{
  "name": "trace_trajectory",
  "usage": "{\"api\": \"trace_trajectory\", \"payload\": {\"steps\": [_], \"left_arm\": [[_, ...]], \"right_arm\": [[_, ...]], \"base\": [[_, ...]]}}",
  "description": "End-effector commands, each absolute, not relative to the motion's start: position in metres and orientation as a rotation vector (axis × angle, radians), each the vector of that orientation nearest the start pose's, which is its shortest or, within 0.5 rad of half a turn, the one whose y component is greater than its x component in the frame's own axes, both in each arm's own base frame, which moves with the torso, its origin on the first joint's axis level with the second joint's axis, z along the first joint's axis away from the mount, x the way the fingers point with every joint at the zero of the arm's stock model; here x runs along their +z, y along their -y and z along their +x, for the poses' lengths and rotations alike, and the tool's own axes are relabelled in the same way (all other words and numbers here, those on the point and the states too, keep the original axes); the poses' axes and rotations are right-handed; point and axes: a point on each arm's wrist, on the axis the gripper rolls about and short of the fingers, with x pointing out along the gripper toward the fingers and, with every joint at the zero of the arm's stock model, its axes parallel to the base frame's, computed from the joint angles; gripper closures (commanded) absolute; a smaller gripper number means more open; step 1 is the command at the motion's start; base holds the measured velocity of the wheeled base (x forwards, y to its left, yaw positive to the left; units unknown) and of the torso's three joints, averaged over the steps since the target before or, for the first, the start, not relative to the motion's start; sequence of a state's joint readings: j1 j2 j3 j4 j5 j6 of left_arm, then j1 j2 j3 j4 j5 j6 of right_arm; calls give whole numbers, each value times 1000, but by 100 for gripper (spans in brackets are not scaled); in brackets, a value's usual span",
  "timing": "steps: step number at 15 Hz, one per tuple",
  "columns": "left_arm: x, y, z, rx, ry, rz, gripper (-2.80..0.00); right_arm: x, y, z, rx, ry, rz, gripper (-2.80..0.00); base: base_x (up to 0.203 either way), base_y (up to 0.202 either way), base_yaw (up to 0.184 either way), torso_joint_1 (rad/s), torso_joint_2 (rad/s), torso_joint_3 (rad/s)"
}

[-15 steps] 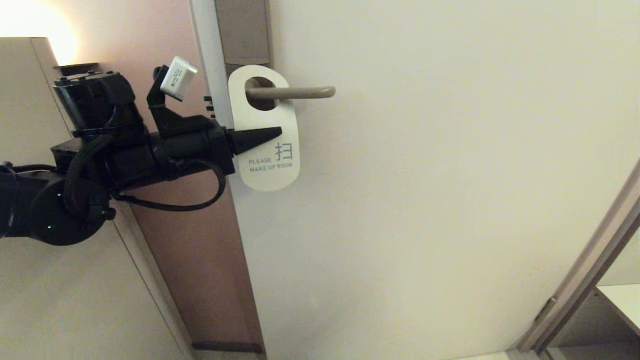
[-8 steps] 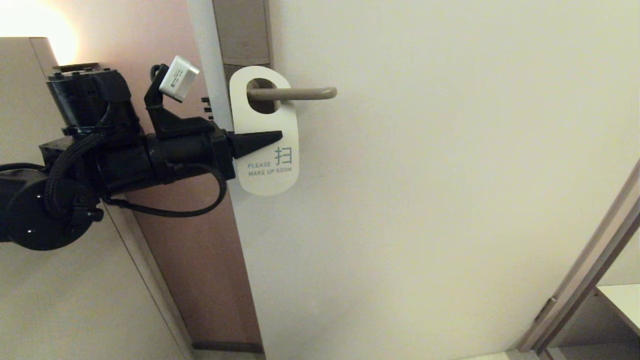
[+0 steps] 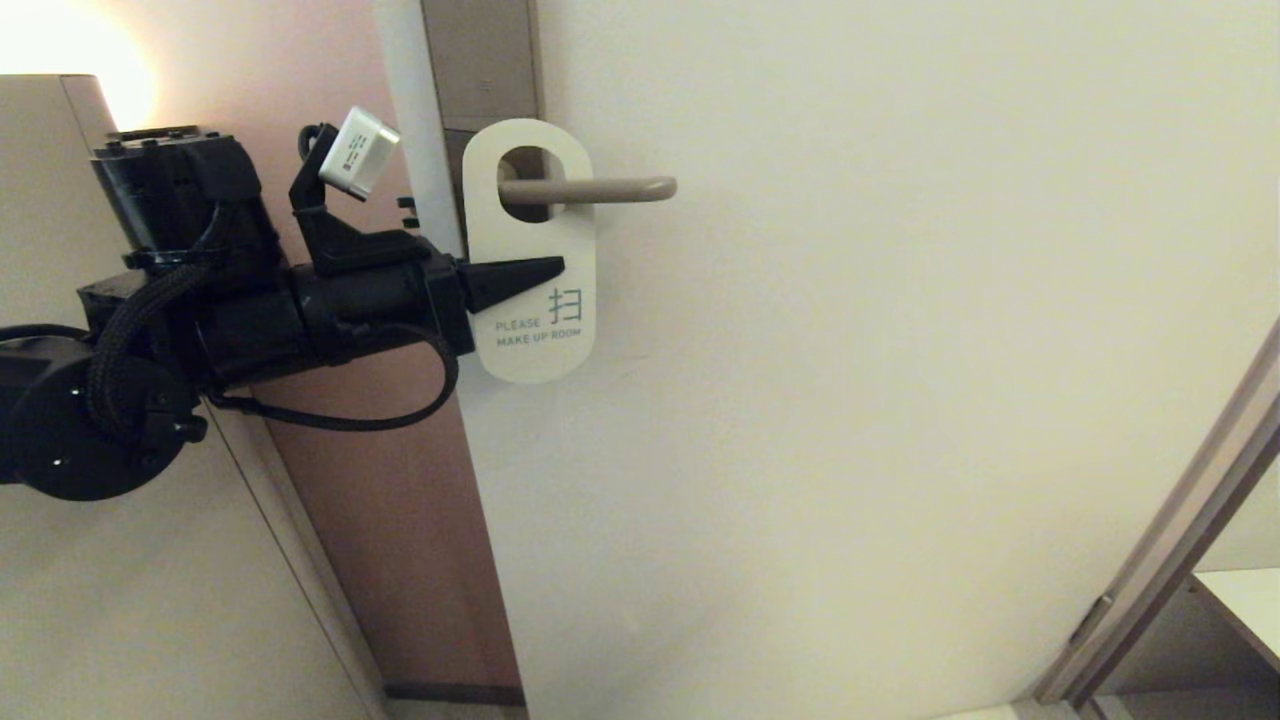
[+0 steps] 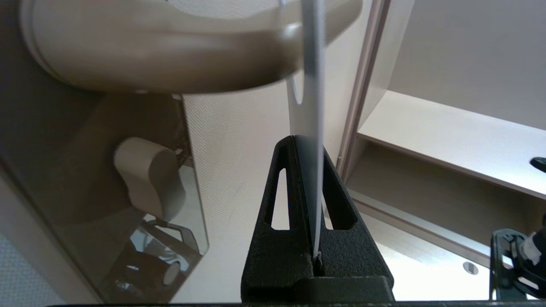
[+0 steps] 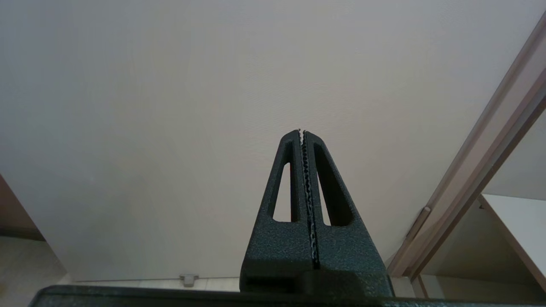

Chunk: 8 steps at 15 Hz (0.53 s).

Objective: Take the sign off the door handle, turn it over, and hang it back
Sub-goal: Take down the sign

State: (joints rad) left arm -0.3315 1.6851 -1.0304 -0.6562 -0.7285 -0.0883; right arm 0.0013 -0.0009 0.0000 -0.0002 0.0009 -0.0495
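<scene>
While the white face of the flat, rounded-oblong door sign [image 3: 530, 250], lettered "PLEASE MAKE UP ROOM", looks outward, its oval hole is threaded over the slim, horizontal beige-metal door handle [image 3: 590, 189], which crosses the lower part of the hole. The handle's rounded tip points right, and its root sits on a tall brownish lock plate [image 3: 482, 65] at the left edge of the pale cream door [image 3: 900, 350]. The black left gripper [image 3: 545, 268] reaches in level from the left, its fingers pressed together on the sign's middle, just above the lettering. In the left wrist view the sign [image 4: 310, 111] appears edge-on as a thin sheet pinched between the two black fingers [image 4: 286, 183], with the handle [image 4: 162, 55] close beyond them. The black right gripper [image 5: 302, 132] shows only in its own wrist view, parked before the bare door [image 5: 170, 106] with its jaws together on nothing.
</scene>
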Motion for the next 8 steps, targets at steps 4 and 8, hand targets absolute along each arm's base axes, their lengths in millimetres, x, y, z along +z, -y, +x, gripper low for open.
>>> {"api": "trace_trajectory", "payload": {"steps": [4, 8], "left_arm": [[249, 118, 294, -1058, -50, -57, 0], [249, 120, 293, -1045, -52, -42, 0]], "right_arm": [[76, 0, -23, 3, 2, -51, 0], [76, 0, -23, 3, 2, -51, 0]], "base": [[0, 0, 0, 0, 0, 0], [0, 0, 0, 0, 0, 0]]}}
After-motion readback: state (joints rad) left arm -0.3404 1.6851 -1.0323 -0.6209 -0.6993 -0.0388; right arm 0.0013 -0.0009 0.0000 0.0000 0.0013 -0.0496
